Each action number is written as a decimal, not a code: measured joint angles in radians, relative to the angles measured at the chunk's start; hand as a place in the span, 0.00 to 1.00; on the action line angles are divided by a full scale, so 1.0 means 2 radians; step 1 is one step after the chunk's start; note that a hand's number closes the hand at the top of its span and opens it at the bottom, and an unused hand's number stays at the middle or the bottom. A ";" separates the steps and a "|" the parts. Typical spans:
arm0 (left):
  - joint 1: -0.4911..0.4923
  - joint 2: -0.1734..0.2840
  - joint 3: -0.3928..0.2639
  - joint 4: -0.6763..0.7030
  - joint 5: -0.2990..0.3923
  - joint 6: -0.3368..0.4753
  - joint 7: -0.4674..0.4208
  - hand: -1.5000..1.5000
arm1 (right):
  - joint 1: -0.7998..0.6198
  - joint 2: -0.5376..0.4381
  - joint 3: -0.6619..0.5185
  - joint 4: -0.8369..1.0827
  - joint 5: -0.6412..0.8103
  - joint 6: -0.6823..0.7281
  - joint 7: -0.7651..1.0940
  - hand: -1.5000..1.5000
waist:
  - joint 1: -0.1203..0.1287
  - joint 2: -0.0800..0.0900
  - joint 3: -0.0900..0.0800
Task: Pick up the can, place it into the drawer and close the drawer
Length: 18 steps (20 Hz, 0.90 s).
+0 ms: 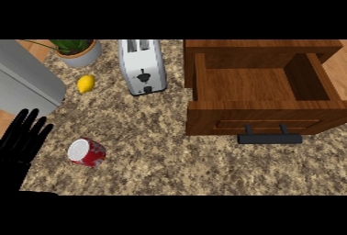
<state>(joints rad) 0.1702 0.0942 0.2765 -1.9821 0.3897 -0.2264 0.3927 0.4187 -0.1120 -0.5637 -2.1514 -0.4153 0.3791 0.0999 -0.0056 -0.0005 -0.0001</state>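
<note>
- At about eight o'clock on the speckled granite counter (169, 151), the red can (86, 152) stands tilted, its pale lid turned toward the upper left.
- Just to the can's nine o'clock side, the left hand (21, 140) shows at the view's left edge, black, its fingers straight and spread, pointing toward twelve o'clock.
- A narrow strip of counter lies between the hand's nearest fingers and the can; the two are near but apart, and the hand holds nothing.
- Over at two to three o'clock, the wooden drawer (261, 85) stands pulled open from its wooden cabinet (264, 46), its inside showing bare wood.
- Its front panel faces six o'clock and carries a dark bar handle (269, 138) that sticks out over the counter.
- The can lies well apart from the drawer, roughly toward eight o'clock as seen from the drawer's front left corner: the drawer is toward the can's two o'clock.
- Near twelve o'clock a silver toaster (142, 66) lies lengthwise, its slots at the top end and its lever knob toward six o'clock.
- A yellow lemon (85, 83) sits just beside the toaster, toward its nine o'clock.
- At eleven o'clock a potted plant (78, 50) stands in a grey pot, green leaves showing.
- A grey, rounded appliance body (27, 80) fills the ten o'clock corner, above the hand.
- The right hand does not show.
</note>
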 measured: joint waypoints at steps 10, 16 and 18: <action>-0.010 -0.016 -0.003 0.119 -0.070 -0.010 -0.104 0.00 | 0.008 0.022 -0.024 0.000 -0.001 0.036 -0.006 0.00 | 0.000 0.000 0.000; -0.024 -0.009 0.016 0.206 -0.091 -0.012 -0.173 0.00 | 0.003 0.017 -0.046 0.004 -0.019 0.048 0.008 0.00 | 0.000 0.000 0.000; -0.024 -0.009 0.018 0.235 -0.099 -0.014 -0.201 0.00 | 0.005 0.021 -0.049 -0.004 -0.020 0.051 0.013 0.00 | 0.000 0.000 0.000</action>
<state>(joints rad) 0.1223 0.0759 0.3133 -1.5126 0.1912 -0.2550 -0.0093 0.4289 -0.0692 -0.6616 -2.1589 -0.4559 0.4820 0.1253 -0.0050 -0.0003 -0.0004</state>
